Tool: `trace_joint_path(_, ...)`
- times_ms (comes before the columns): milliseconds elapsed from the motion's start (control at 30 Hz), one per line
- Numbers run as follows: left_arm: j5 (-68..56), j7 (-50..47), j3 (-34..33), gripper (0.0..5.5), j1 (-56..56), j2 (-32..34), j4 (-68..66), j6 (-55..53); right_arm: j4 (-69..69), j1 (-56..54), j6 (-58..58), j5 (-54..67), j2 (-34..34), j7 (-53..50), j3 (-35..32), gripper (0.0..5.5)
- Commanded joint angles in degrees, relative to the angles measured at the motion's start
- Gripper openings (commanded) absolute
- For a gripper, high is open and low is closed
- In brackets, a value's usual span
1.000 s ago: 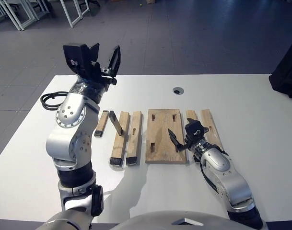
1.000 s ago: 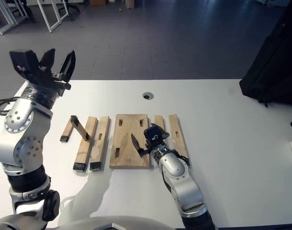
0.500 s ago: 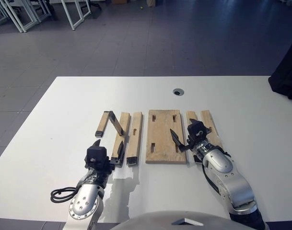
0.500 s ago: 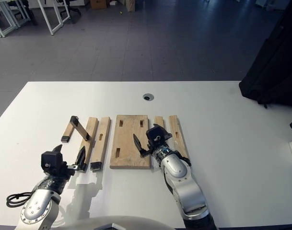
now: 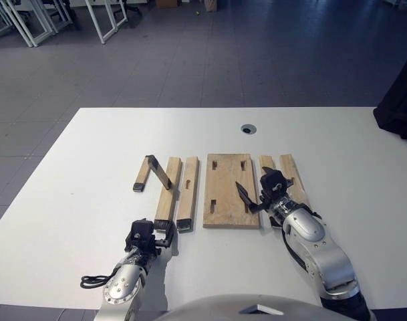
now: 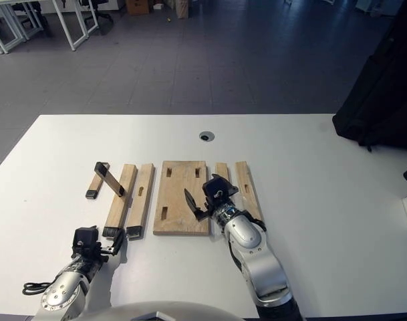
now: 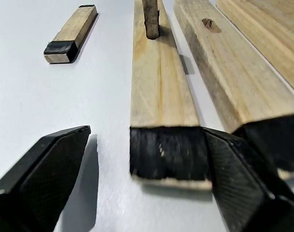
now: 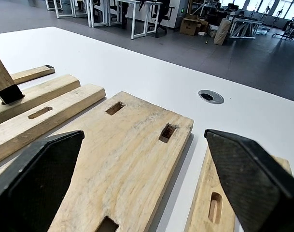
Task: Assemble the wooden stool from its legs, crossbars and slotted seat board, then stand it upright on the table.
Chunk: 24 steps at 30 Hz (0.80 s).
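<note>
Left claw gapes wide at one leg, perhaps touching; right claw wide above seat board.

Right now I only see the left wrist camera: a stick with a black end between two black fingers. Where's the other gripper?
Observer: The right gripper hangs open at the right edge of the seat board, over the half nearer the robot.
Operator: Are there more sticks on that side?
Observer: Yes, two legs lie flat on the table just right of that board.
</note>
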State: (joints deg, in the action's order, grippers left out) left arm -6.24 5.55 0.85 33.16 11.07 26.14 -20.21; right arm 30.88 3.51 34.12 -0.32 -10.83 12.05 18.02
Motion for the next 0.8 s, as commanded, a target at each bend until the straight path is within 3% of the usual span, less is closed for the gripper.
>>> trace_joint_path(33,-0.4,0.4,0.0,3.42,-3.4,-1.1,-6.9,-3.3,-0.5,-1.3,0.8,0.0,0.0,0.4,-0.2,4.6)
trace_joint_path(300,-0.5,0.7,0.9,2.1,-3.4,-1.9,-10.1,-2.4,-1.0,-2.4,1.2,0.2,0.6,0.1,-1.5,4.6)
trace_joint_path(500,-4.3,1.0,-2.9,2.04,-9.3,-3.6,-8.3,4.2,-2.7,-6.6,3.1,2.9,1.9,0.6,-5.8,4.6)
trace_joint_path(633,-20.4,3.0,-9.7,2.04,-29.2,-1.5,4.3,-3.1,-2.4,-14.9,12.6,15.0,3.4,5.5,-14.5,5.16)
trace_joint_path(800,-62.1,9.7,-14.9,2.04,-41.4,2.2,2.3,-20.8,-10.6,-33.6,34.8,51.1,10.6,6.1,-36.9,5.17)
